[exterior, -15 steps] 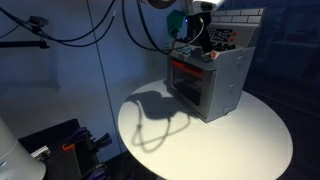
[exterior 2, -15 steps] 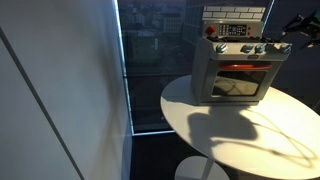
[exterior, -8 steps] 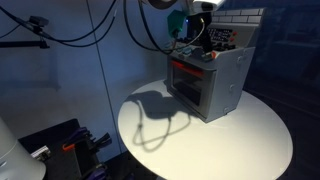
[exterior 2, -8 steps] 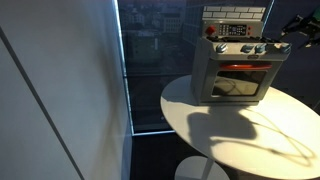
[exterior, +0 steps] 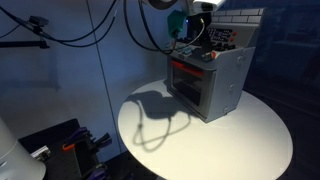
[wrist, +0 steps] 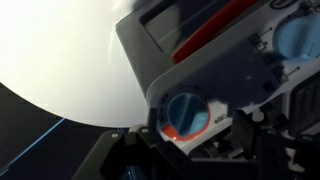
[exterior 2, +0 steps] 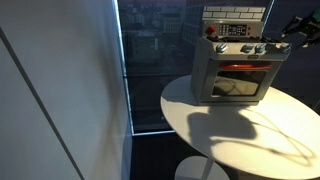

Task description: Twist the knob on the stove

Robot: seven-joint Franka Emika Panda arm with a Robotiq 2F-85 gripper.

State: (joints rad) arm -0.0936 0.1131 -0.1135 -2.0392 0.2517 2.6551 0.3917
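Observation:
The stove (exterior: 215, 80) is a small grey toy oven with a red door handle, and it stands on a round white table in both exterior views (exterior 2: 238, 72). A row of pale blue knobs (exterior 2: 240, 48) runs above its door. My gripper (exterior: 192, 32) is at the knob row at one end of the stove (exterior 2: 284, 42). In the wrist view a pale blue knob (wrist: 188, 112) with a red ring sits between my fingers (wrist: 198, 125). The left finger is close to it and a gap shows before the right finger. The gripper looks open around the knob.
The white table (exterior: 225, 145) extends in front of the stove, with cable shadows on it (exterior 2: 255, 135). Black cables (exterior: 70, 35) hang at the back. A dark stand with equipment (exterior: 65, 145) is beside the table. A pale wall panel (exterior 2: 60, 100) stands near.

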